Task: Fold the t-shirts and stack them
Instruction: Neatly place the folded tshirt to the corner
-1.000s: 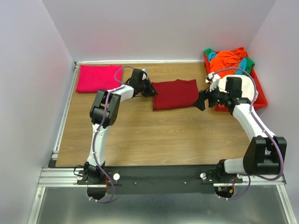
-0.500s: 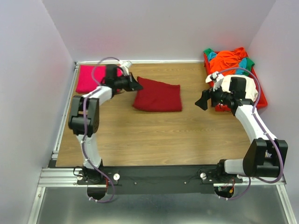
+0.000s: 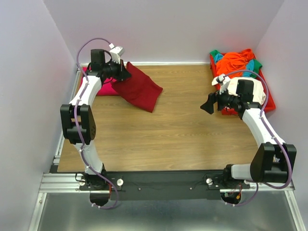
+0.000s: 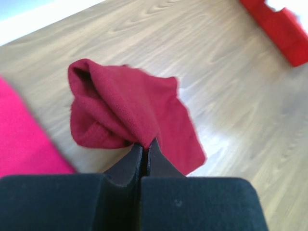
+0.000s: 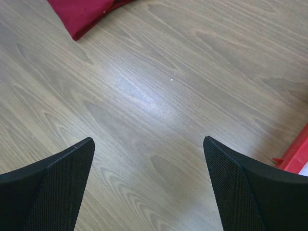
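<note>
My left gripper [image 3: 126,72] is shut on an edge of the folded dark red t-shirt [image 3: 140,90] at the far left, and the shirt hangs tilted from it, partly over the folded magenta-pink t-shirt [image 3: 98,88]. In the left wrist view the jaws [image 4: 143,144] pinch the maroon cloth [image 4: 130,106], with the pink shirt [image 4: 21,139] at the left. My right gripper [image 3: 208,103] is open and empty above bare table at the right; its fingers [image 5: 57,178] frame wood, and a maroon corner [image 5: 84,14] shows at the top left.
A red plastic tray [image 3: 266,96] at the back right holds a pile of orange, green, teal and cream shirts [image 3: 237,60]. The tray's corner shows in the right wrist view [image 5: 296,154] and the left wrist view [image 4: 281,29]. Walls close in on three sides.
My left gripper has dragged the maroon shirt from the table's middle to the far left, lifting its edge over the pink shirt. The right gripper has stayed open and barely moved.
</note>
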You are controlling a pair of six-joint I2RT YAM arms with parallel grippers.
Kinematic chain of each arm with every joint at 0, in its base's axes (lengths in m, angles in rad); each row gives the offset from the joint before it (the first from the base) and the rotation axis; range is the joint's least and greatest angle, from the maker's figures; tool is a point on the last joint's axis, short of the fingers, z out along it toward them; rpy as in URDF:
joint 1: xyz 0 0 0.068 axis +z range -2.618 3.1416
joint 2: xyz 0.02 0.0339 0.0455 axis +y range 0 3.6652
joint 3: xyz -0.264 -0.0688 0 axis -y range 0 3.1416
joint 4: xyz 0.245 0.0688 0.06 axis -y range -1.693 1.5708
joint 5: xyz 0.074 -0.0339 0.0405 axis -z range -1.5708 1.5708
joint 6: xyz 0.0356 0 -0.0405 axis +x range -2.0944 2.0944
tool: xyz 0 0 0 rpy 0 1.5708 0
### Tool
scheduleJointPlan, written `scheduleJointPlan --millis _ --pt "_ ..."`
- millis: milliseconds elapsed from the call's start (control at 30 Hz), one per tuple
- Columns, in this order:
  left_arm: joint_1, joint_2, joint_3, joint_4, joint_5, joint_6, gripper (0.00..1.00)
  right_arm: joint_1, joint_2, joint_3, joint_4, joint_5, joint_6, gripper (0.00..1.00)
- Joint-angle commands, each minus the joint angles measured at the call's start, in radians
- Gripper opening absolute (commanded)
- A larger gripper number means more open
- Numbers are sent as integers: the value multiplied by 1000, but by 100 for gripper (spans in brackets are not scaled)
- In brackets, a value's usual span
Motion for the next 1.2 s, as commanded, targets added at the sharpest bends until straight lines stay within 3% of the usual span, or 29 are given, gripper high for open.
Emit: scheduleJointPlan --millis 0,733,1167 --pt "6 15 91 -145 -125 119 0 -7 -4 -14 10 -28 -3 100" --pt "84 86 436 -246 -79 104 0 -7 -3 -17 10 -26 -2 100" --pt "103 50 478 -260 -119 84 0 -7 -3 -17 10 -31 -3 100"
